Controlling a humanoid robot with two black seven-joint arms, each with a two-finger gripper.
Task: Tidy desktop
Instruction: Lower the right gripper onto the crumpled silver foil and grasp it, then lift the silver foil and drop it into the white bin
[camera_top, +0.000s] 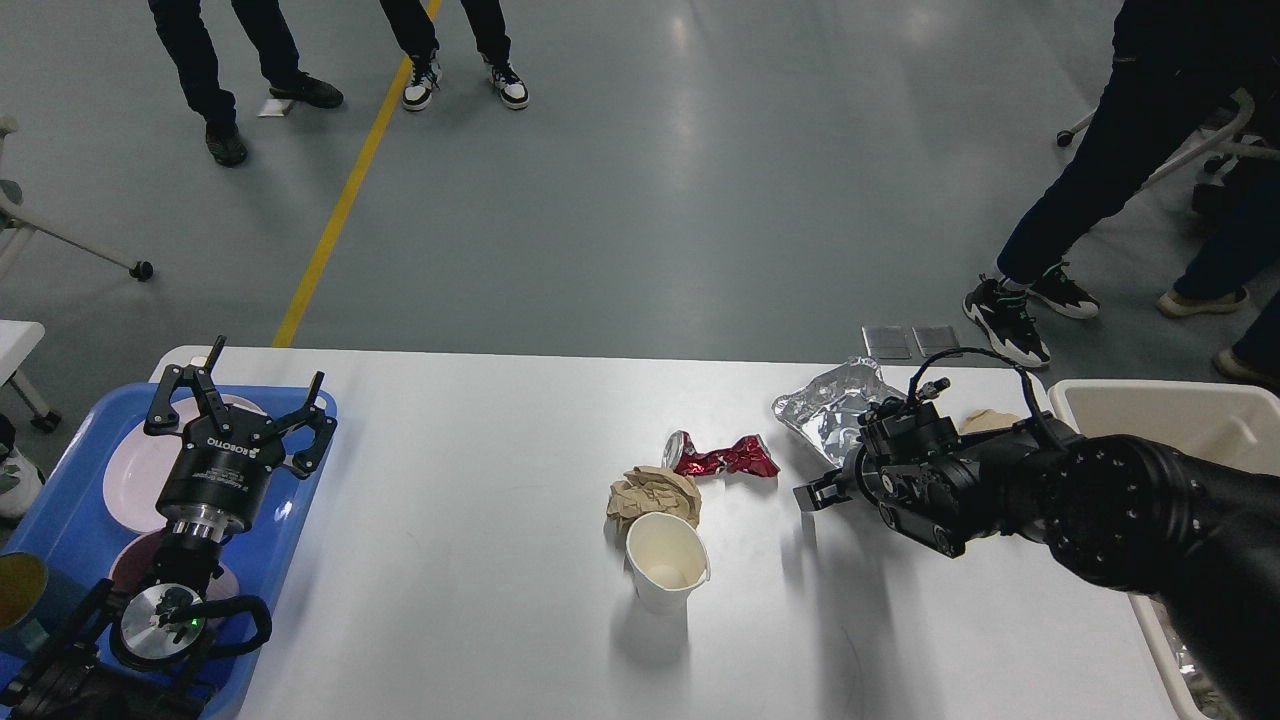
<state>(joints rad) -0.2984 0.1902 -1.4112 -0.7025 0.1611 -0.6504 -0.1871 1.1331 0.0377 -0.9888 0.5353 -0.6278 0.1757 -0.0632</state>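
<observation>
Left end effector: my fingers are spread wide, grasping nothing, hovering over the blue tray and its plates.
Right end effector: seen dark and nearly end-on; I cannot tell whether it is clenched or released.
Desk: white, spanning between my two arms.
Foil: just behind the right end effector.
Crushed red can: a little to its left.
Paper wad: nearer to me than the can, touching the paper cup.
Beige bin: beside my right arm.

Two black arms, left gripper with white lettering, silver collar, looping black cables, perforated right joint housing
</observation>
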